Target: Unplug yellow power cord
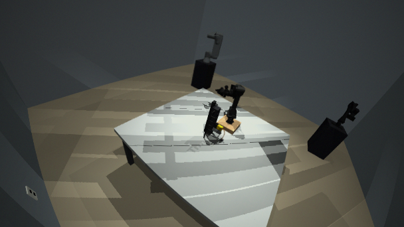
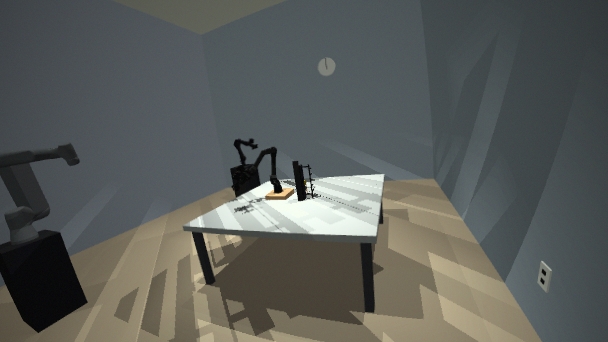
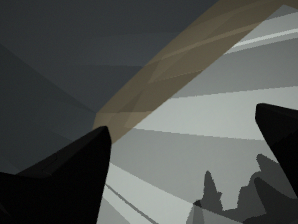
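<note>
Arm raised above its wooden base, jaws apart and empty, yellow plug still in the strip

The gripper (image 1: 222,90) hangs high, up and away from the power strip (image 1: 211,121), a long black bar standing tilted on the pale, glossy bench (image 1: 199,186). The blocky yellow plug (image 1: 219,127) sits against the strip's lower end, beside the wooden base (image 1: 231,125), its thin cord looping just below. As I judge it, the arm should swing down, square its jaws on the plug's flat sides, and pull straight out along the prongs, not sideways
</note>
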